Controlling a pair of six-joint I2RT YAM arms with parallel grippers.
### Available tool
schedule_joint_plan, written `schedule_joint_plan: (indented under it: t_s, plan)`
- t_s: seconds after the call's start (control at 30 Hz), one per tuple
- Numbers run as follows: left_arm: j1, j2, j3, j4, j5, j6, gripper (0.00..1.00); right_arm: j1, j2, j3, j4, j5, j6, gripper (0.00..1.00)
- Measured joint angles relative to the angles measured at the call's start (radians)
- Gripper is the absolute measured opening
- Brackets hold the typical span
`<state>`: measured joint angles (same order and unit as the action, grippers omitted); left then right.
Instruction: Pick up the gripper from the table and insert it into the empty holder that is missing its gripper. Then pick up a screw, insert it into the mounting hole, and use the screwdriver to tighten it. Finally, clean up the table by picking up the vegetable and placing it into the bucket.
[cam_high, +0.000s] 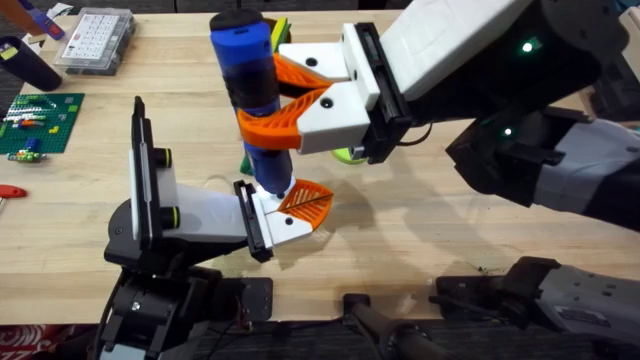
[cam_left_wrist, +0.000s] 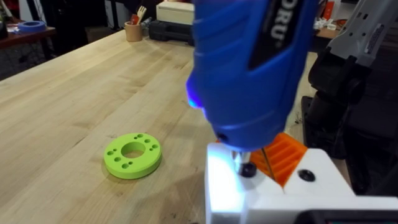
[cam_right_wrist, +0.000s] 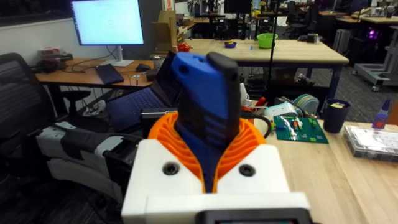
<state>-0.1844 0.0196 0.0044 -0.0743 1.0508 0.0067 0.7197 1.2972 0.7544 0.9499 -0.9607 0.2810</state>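
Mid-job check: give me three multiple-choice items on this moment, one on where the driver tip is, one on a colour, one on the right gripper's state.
1. Where is the screwdriver tip?
A. On the white base of the gripper in the holder
B. On the bare table
C. Inside the green disc

2. What colour is the disc?
A. Red
B. Lime green
C. Black

3. What is the right gripper doing?
A. Open, empty
B. Shut on the screwdriver
C. Holding the disc

Answers: 1 A, the left wrist view shows the tip at the white face. 2 B, plainly lime. 3 B, orange fingers clamp the blue body.
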Motion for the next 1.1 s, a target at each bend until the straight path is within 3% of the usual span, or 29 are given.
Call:
schedule_joint_plan:
  t_s: [0.37, 0.8, 1.1]
  plan:
    - [0.000, 0.000, 0.000, -0.016, 0.000, -0.003, 0.012, -0.001, 0.004, -0.003, -0.013, 0.002, 0.012, 0.044]
    - [0.000, 0.000, 0.000, -0.016, 0.000, -0.003, 0.012, -0.001, 0.004, -0.009, 0.103, -0.004, 0.075, 0.046]
    - [0.000, 0.000, 0.000, -0.016, 0.000, -0.003, 0.012, -0.039, -0.059, -0.010, 0.118, -0.030, 0.130, 0.046]
